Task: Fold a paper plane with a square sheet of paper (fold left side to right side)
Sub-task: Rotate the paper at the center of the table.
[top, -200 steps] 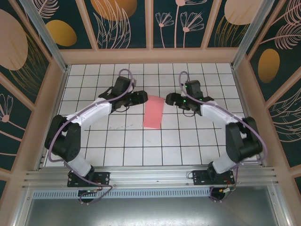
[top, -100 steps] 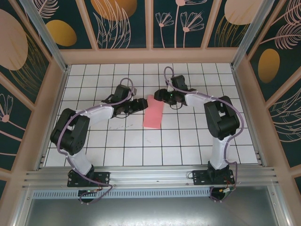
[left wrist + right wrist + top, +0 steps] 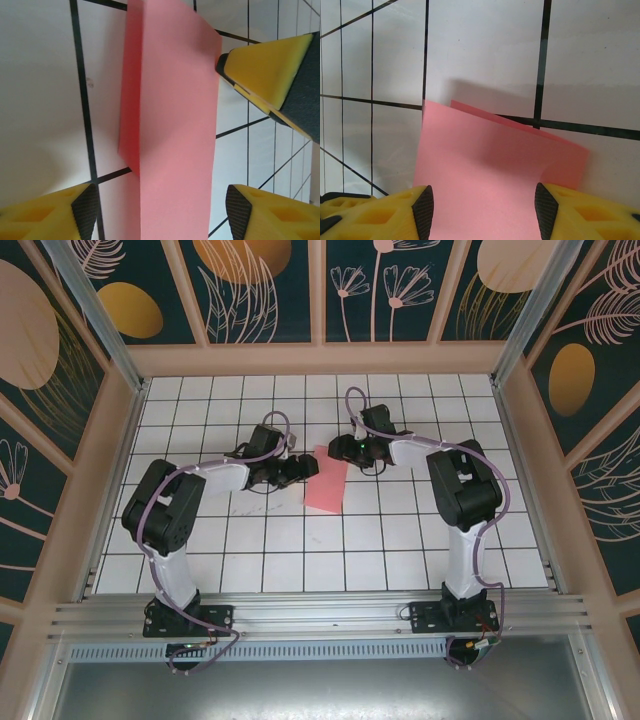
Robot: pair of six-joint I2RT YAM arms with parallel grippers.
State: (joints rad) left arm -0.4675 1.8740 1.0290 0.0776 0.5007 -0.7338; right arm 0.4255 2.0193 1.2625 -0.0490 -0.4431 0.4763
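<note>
The sheet of paper (image 3: 327, 480) lies folded in half, a narrow rectangle near the middle of the counter (image 3: 250, 540). The left pincer (image 3: 303, 469) is at its left edge and the right pincer (image 3: 337, 449) at its far end. Both pincers are released: in each wrist view the jaws stand apart with the paper between them, and they grasp nothing.

I think several things could go wrong from here. The upper layer is not pressed flat, and at the far end the edge of the lower layer peeks out behind it. A sideways push could make the thin sheet slide on the smooth counter, so the layers would shift more and the crease would become crooked. A finger coming down on the raised layer could crumple it or make a second crease that is not wanted. A pincer trying to lift only one layer may catch both. The two pincers are also near each other at the far corner, so they could bump.

The paper lies directly on the counter, not inside any tray or box
</note>
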